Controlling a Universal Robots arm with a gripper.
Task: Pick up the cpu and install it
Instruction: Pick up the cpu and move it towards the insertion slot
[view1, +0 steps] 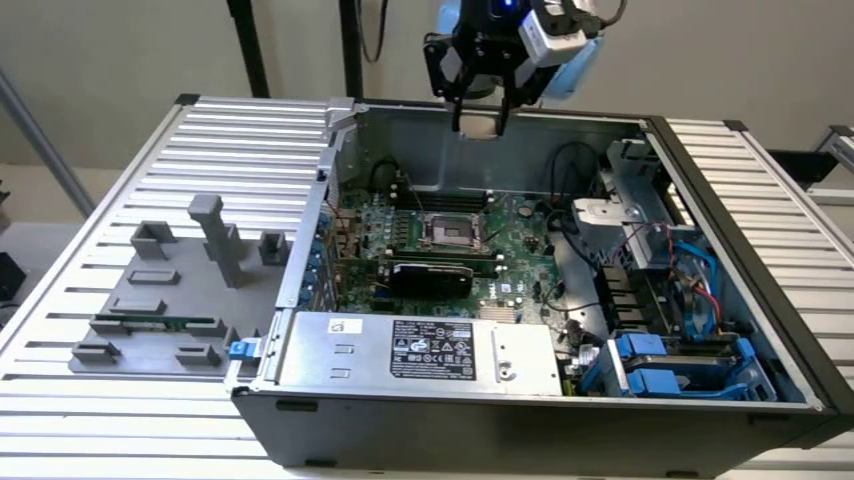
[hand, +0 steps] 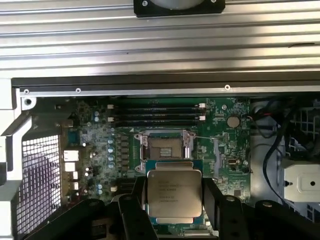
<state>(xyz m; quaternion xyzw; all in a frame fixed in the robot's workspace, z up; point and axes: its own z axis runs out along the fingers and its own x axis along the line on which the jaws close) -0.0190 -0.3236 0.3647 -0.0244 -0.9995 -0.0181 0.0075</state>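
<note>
End effector (view1: 482, 122) pinches the cpu (hand: 174, 192): in the wrist view the silvery square chip sits flat between two dark fingers (hand: 134, 216), one on each of two opposite edges, its printed top plate facing the camera. The jaws stand fairly wide, closed on the chip's width.

In the exterior view the arm hangs high over the far wall of the open computer case (view1: 534, 420), wrist pointing straight down, fingers vertical, with the wrist camera housing on the exterior view's right. The chip is therefore in the air, well above the motherboard (view1: 514, 225) and touching nothing else.

By my reading the pick is done and the carry toward the socket (hand: 167, 148) is in hand. The socket lies nearer and lower than the end effector in the exterior view, in the middle of the board, just beside the row of memory slots (hand: 160, 112); in the wrist view its square recess shows bare beyond the chip's edge.

Seating the chip would call for bringing it level and square over that recess, edges parallel to the metal frame, then a slow, straight descent with no sideways drag, since the contacts are likely delicate. Which corner carries the orientation mark I cannot tell.

On the bench (view1: 80, 400), at the exterior view's left, a grey holder (view1: 160, 300) carries a green memory stick (view1: 154, 323).
</note>
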